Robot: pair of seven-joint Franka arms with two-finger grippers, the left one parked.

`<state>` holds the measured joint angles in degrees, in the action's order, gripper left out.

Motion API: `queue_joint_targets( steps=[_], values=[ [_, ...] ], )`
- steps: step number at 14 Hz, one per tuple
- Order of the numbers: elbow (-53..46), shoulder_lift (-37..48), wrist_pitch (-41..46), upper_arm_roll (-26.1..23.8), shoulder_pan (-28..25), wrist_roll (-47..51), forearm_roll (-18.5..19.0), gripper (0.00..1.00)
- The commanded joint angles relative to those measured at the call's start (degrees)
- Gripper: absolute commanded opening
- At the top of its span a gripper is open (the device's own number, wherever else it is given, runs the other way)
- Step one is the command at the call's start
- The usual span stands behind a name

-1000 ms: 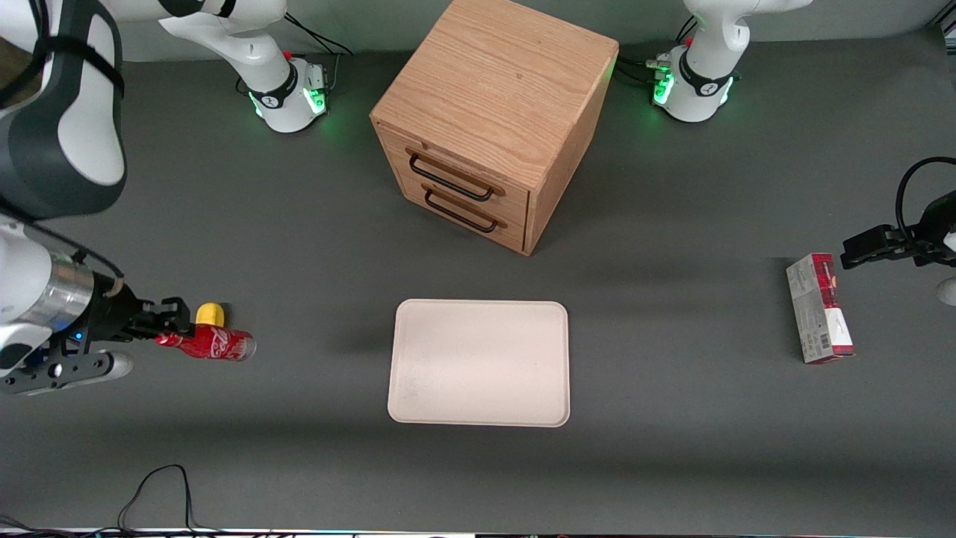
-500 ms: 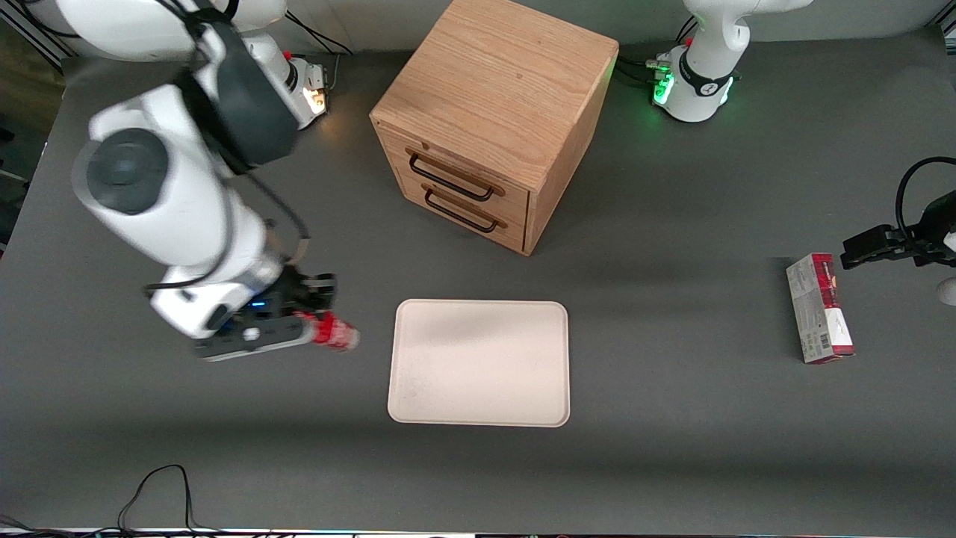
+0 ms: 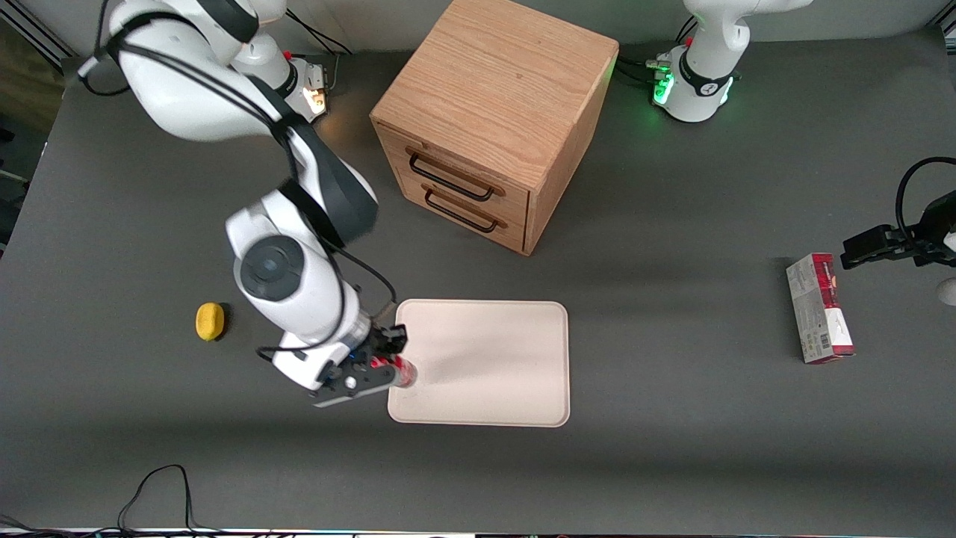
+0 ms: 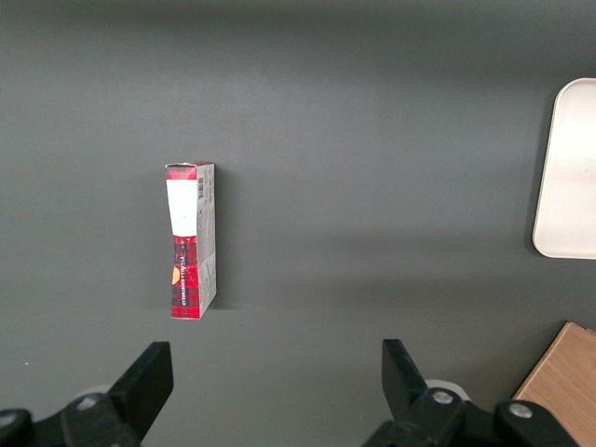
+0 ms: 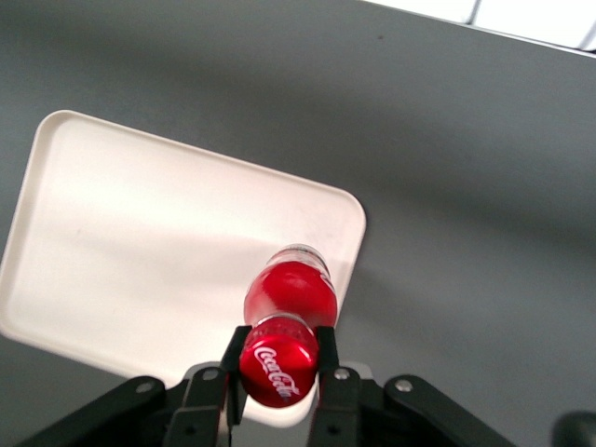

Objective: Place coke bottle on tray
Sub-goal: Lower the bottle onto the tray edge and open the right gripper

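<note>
My right gripper (image 3: 390, 361) is shut on the coke bottle (image 3: 401, 371), a small red bottle with a red cap. It holds the bottle above the edge of the cream-beige tray (image 3: 493, 362) that faces the working arm's end. In the right wrist view the fingers (image 5: 325, 361) clamp the bottle (image 5: 290, 300) at its cap, and its clear base hangs over the tray's (image 5: 140, 242) corner. The tray's end also shows in the left wrist view (image 4: 570, 168).
A wooden two-drawer cabinet (image 3: 493, 119) stands farther from the front camera than the tray. A yellow lemon-shaped thing (image 3: 210, 321) lies toward the working arm's end. A red-and-white box (image 3: 818, 308) lies toward the parked arm's end and shows in the left wrist view (image 4: 191, 238).
My right gripper has carried the coke bottle away from the yellow lemon-shaped thing, across the table, to the tray's edge. The lemon-shaped thing now lies uncovered.
</note>
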<state>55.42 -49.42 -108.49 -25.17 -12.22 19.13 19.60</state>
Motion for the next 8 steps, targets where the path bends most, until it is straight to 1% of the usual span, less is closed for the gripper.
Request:
queue_joint_targets(
  steps=[1,7,8],
  values=[
    [-2.7,-4.4,-3.3,-0.8,-1.2,0.7,4.6,0.0],
    [-1.6,-5.4,-4.2,-0.7,-1.1,0.8,5.8,0.0],
    [-1.5,-5.4,-4.2,-0.7,-1.0,0.8,5.8,0.44]
  ],
)
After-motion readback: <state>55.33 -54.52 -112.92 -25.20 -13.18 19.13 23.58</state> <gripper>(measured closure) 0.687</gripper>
